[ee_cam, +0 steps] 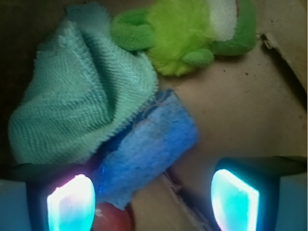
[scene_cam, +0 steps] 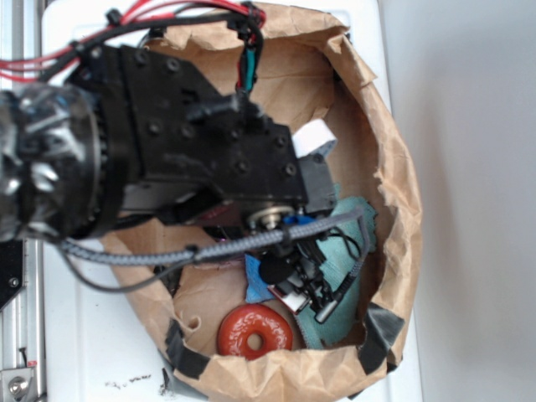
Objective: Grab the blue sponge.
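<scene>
Two glowing fingertips (ee_cam: 71, 204) frame the wrist view's lower edge; the gripper (ee_cam: 153, 202) has its jaws apart, holding nothing. Between them, nearer the left fingertip, lies the blue sponge (ee_cam: 147, 147) on brown paper. A red object (ee_cam: 111, 217) shows just below the sponge. The teal cloth (ee_cam: 77, 101) overlaps the sponge's upper left edge. Beyond the sponge sits the green plush toy (ee_cam: 185, 36). Exterior view: everything lies in a crumpled paper bag (scene_cam: 394, 180) on a white worktop (scene_cam: 92, 335); the arm hides most contents.
</scene>
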`<state>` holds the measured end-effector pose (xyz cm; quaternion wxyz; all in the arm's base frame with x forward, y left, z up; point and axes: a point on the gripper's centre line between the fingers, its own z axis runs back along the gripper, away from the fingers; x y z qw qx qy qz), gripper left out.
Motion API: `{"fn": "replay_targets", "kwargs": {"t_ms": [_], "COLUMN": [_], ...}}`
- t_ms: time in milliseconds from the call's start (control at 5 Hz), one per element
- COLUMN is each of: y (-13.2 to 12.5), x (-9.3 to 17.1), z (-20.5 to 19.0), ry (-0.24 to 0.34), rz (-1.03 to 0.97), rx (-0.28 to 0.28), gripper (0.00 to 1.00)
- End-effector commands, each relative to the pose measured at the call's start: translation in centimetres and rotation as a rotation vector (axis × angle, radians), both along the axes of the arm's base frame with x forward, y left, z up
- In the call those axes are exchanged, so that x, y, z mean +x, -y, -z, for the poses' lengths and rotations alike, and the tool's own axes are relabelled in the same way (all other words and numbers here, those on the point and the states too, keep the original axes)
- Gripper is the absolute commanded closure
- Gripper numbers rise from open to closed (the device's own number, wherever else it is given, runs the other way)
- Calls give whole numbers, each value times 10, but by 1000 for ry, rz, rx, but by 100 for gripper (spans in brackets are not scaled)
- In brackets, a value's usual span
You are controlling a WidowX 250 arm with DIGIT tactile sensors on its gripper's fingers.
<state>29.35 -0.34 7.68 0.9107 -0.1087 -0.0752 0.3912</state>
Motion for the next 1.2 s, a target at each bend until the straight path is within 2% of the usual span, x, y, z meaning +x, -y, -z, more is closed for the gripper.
{"fn": "replay_targets", "kwargs": {"t_ms": [0,200,400,600,800,1000], "y": [-1,9,15,14,8,-12], "x": [13,6,5,4,0,-4], "z": [5,29,41,25,1,-43], "ry": [5,-73,-107,-101,-81,-66], "rz": [-7,29,22,4,16,-15], "rx": [45,92,152,123,70,3], "gripper": [0,0,0,100,100,100]}}
